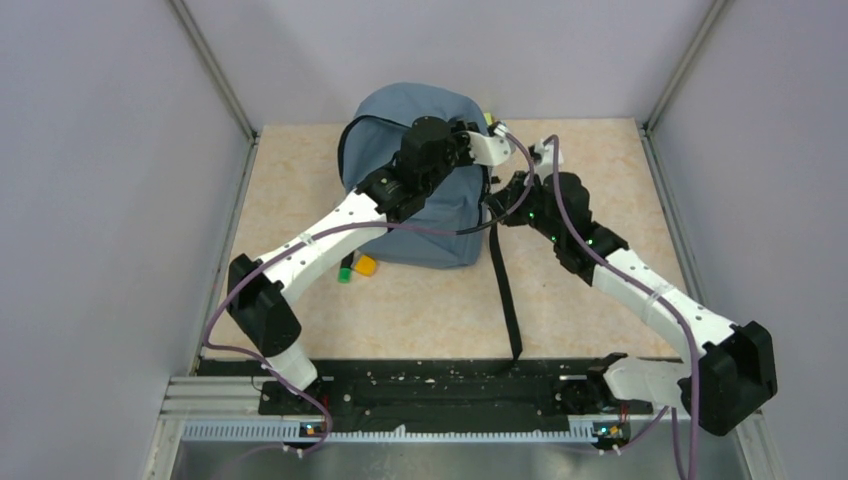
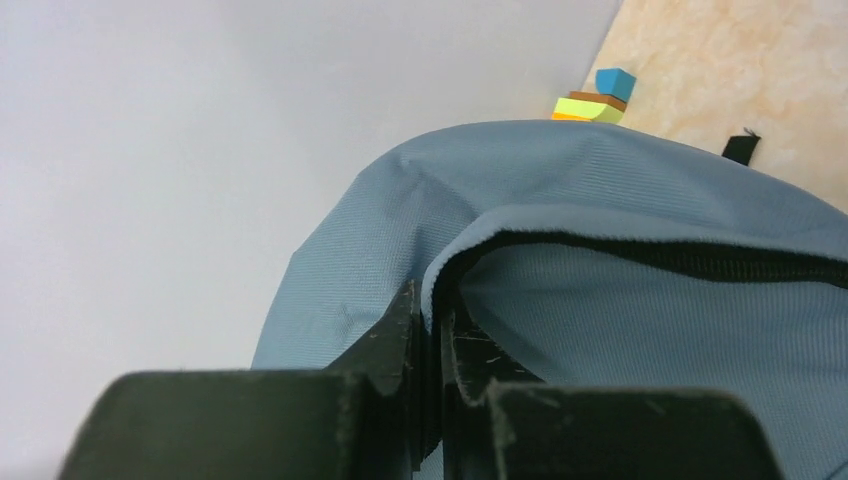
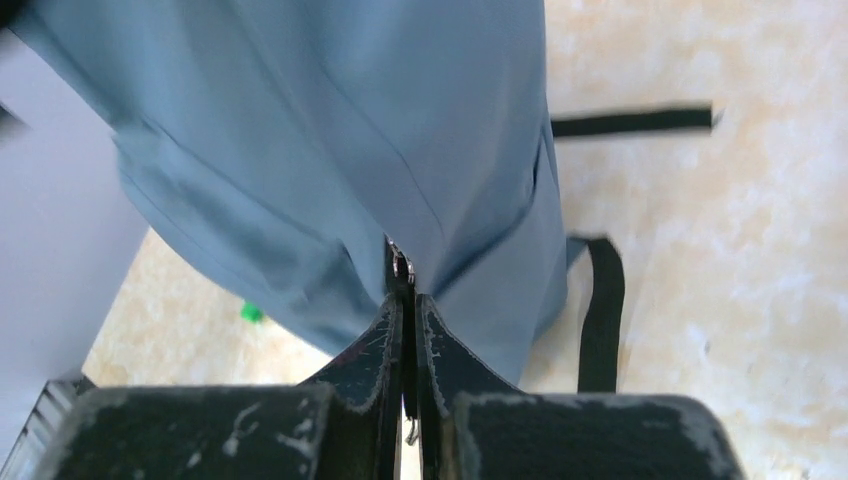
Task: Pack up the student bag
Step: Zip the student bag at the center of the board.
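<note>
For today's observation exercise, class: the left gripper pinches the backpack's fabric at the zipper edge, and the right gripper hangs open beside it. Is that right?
Not quite. The right wrist view shows the right gripper shut on the backpack, apparently at a zipper pull, not open. The left gripper does pinch the fabric at the zipper edge.

You have one student bag [image 1: 445,245], two grippers, the left gripper [image 2: 430,322] and the right gripper [image 3: 408,305], one green piece [image 1: 345,273], one orange piece [image 1: 366,265], and one stack [image 2: 592,106] showing four coloured blocks
</note>
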Robot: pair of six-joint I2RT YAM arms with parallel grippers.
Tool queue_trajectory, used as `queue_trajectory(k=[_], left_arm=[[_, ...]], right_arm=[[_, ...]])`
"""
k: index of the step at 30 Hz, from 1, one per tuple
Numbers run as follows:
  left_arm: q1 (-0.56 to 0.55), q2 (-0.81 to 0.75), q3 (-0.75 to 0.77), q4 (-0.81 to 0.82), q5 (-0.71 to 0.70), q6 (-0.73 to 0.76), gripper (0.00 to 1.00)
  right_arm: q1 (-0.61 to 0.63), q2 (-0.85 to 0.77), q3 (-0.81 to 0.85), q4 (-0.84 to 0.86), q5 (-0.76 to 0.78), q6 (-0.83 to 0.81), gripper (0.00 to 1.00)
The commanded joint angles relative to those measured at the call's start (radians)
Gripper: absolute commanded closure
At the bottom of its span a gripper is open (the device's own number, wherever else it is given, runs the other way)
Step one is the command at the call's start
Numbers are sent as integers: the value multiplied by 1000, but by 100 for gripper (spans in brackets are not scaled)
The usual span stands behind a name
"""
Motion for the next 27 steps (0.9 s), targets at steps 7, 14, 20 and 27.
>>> queue_trajectory(k=[7,14,20,27], left_arm=[[6,-31,19,355,-147,-82,100],[4,-116,-87,338,-57,-172,88],[-3,-267,-242,322,53,-316,31],[-7,-438,-312,134,50,-554,6]], right_arm=[[60,-34,-271,96,-126,168,100],[60,-104,-242,61,-53,89,93],[60,-194,-223,18,11,-6,37],[60,-270,-254,32,55,-59,25]])
